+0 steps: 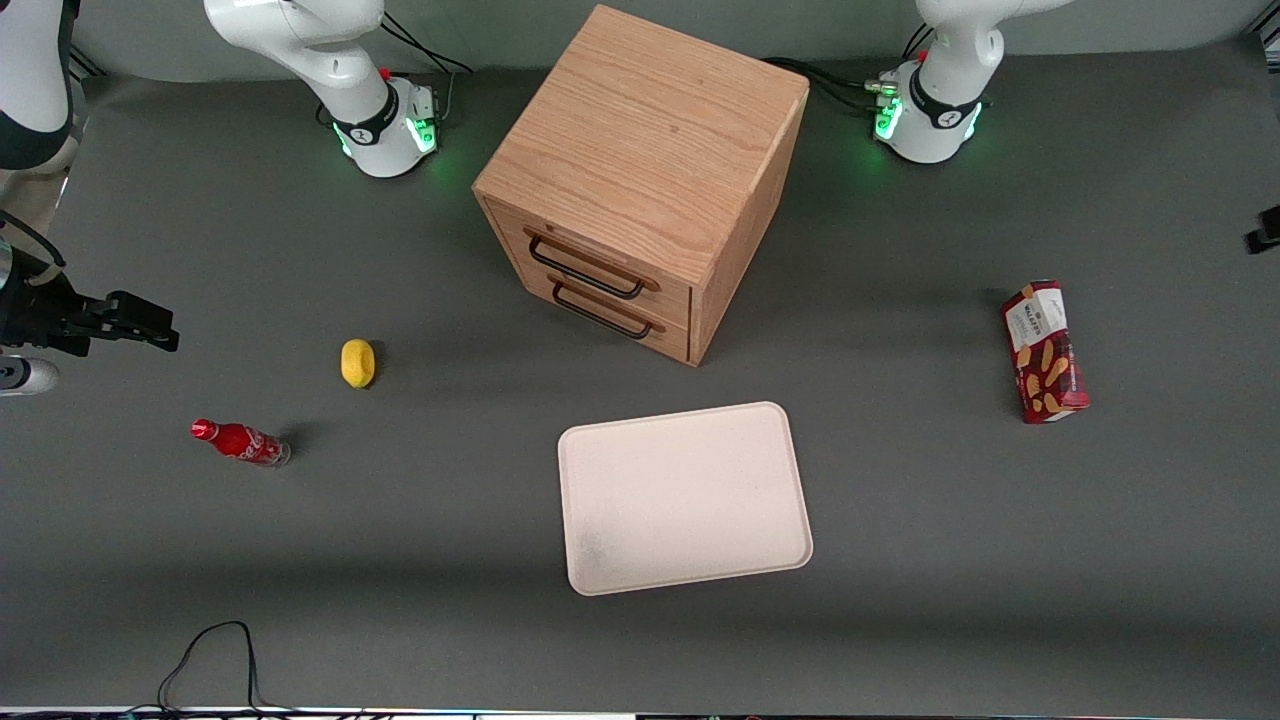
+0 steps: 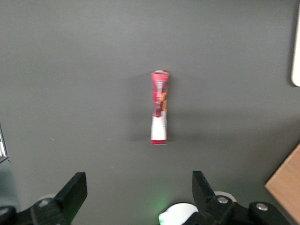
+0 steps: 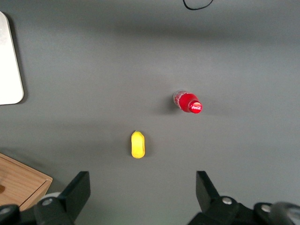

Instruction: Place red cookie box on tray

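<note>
Tabletop (image 1: pixel 950 560): dark grey, matt, soft like felt.
Cookie box (image 1: pixel 1044 351): red cardboard, bit shiny, white paper label at one end.
Tray (image 1: pixel 684 497): cream plastic, smooth, dull, faint grey smudge near one corner.
Cabinet (image 1: pixel 640 150): light wood, grain lines showing, smooth; drawer handles (image 1: pixel 585 268) thin dark metal.
Cola bottle (image 1: pixel 240 442): red, glossy.
Lemon (image 1: pixel 357 362): yellow, dull skin.
Claw (image 2: pixel 139 197): over tabletop near cookie box, fingers wide apart, black matt plastic.

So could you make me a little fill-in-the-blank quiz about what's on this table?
1. The red cookie box lies on the ____, not on the tray.
2. The wooden cabinet has ____ drawers.
3. The gripper hangs above the box with its fingers ____.
4. The lemon lies near a small red ____.

Missing words: table; two; open; bottle
</note>
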`<act>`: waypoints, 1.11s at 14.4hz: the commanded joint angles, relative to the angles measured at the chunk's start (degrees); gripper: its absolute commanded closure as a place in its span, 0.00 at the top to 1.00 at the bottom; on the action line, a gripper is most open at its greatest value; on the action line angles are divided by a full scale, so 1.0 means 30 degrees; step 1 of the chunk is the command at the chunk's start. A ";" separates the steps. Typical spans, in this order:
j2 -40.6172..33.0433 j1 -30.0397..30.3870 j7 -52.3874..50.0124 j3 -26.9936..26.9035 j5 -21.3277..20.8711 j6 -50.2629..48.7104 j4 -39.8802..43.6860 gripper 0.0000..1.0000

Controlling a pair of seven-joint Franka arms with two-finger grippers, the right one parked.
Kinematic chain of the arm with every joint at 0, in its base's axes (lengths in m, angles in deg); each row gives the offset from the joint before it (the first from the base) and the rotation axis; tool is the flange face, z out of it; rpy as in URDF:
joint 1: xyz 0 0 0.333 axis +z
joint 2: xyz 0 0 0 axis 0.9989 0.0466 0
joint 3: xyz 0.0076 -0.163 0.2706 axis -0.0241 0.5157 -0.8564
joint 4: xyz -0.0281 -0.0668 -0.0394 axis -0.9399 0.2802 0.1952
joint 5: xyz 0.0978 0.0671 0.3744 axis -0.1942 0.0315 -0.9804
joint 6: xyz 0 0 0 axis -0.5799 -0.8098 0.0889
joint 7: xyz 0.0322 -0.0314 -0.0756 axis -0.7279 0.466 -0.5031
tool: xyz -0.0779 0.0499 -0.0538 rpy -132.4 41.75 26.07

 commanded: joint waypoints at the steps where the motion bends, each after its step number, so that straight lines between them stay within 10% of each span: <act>1: 0.1211 0.0515 0.1011 0.0184 -0.0233 -0.0831 0.1612 1.00; 16: 0.1329 -0.0538 -0.1420 0.0360 -0.0263 -0.0714 0.0588 1.00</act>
